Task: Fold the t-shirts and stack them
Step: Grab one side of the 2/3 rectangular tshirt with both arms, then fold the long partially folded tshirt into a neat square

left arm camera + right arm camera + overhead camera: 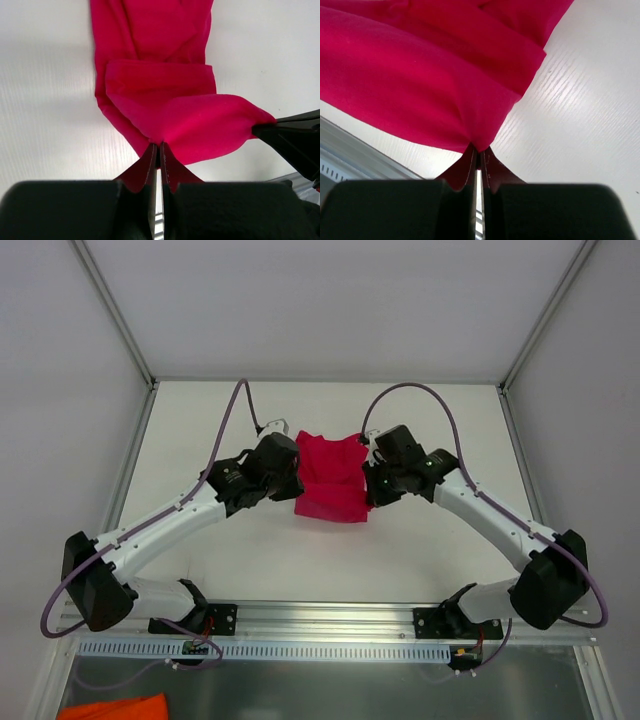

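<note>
A crimson-red t-shirt (330, 480) lies partly folded in the middle of the white table, its near edge lifted between both arms. My left gripper (296, 486) is shut on the shirt's near left corner; in the left wrist view the gripper (158, 146) pinches the red t-shirt (165, 95). At the near right corner, my right gripper (367, 490) is shut on the fabric; the right wrist view shows the gripper (479, 150) clamping the t-shirt (420, 85). The right gripper's fingers (290, 137) show at the right edge of the left wrist view, holding the cloth taut.
The white table (440, 430) is walled by pale panels at the back and sides. An aluminium rail (330, 625) runs along the near edge by the arm bases. An orange cloth (112, 708) lies below the rail at the bottom left.
</note>
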Controlling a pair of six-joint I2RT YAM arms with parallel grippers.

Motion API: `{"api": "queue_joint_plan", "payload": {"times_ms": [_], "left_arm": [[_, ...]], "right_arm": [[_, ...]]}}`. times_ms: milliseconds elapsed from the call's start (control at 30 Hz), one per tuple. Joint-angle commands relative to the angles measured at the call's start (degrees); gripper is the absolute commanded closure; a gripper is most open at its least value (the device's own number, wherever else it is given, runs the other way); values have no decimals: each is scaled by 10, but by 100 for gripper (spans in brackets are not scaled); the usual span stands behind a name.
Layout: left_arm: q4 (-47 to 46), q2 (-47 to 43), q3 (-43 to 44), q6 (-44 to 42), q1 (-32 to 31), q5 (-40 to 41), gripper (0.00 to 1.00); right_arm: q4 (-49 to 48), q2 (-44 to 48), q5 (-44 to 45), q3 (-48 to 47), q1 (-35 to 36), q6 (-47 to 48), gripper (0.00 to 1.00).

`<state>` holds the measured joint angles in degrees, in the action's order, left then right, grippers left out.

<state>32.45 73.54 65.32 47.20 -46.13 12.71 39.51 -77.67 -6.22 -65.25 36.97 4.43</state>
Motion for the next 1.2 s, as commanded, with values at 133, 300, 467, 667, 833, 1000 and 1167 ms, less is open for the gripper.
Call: {"api": "queue_joint_plan", "payload": {"times_ms": [133, 300, 467, 667, 833, 1000, 1167], "left_arm": [[-13, 53, 46, -42, 15, 42, 100], [-26, 73, 64, -55, 28, 40, 100], [-29, 78, 90, -73, 44, 40, 100], [-15, 64, 124, -87, 49, 34, 100], [-4, 30, 106, -73, 49, 32, 100], [1, -29, 47, -50, 48, 26, 100], [2, -87, -9, -25, 46, 7, 100]], "right_arm": [[-29, -65, 31, -71, -4, 15, 99], [-30, -90, 40, -91, -6, 26, 99], [-39, -93, 52, -100, -9, 31, 99], [-20, -75, 81, -131, -8, 46, 99], [8, -45, 75, -138, -8, 43, 99], [23, -6, 45, -112, -8, 37, 99], [45, 48, 38, -81, -1, 36, 99]]}}
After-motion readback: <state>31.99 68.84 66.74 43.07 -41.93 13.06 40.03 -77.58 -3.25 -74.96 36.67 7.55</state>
